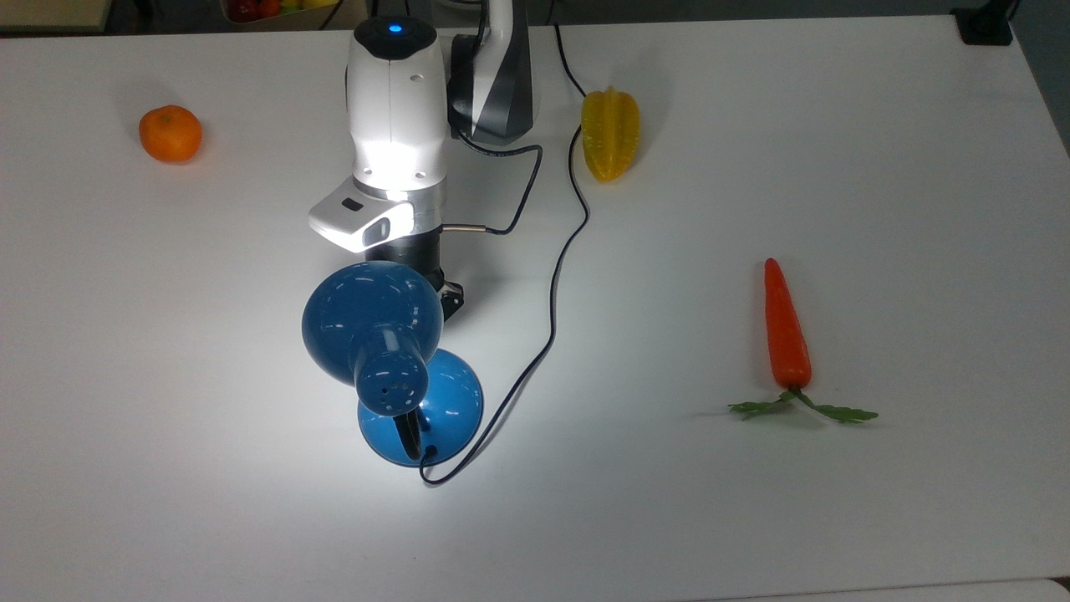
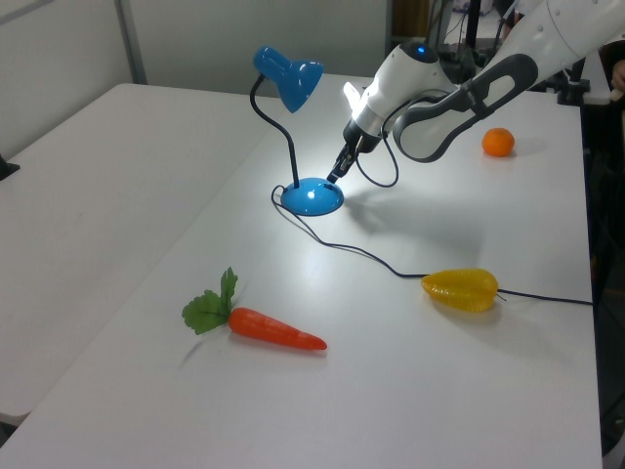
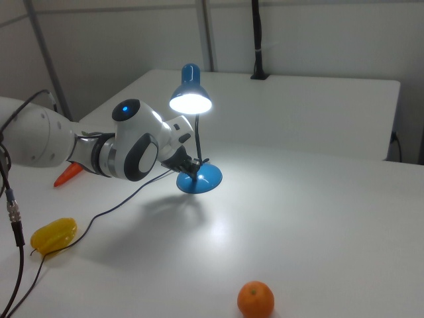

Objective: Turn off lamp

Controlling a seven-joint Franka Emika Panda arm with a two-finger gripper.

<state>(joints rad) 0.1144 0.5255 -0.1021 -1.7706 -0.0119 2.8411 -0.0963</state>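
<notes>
The lamp (image 2: 310,194) glows; the gripper (image 2: 335,175), which is shut, should press squarely down on its base switch

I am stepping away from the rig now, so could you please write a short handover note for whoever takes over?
Hand: just above the near rim of the lamp's round base, holding nothing; its tip sits close to the base in the left view.
Lamp: upright mid-table, shade lit, bright pool of light on the table beneath it. Its cord runs past the yellow starfruit toward the table's far edge.
Done: hand brought to the base.
Left: switch the lamp off, as it is not yet dark.
Orange and carrot lie well aside.
</notes>
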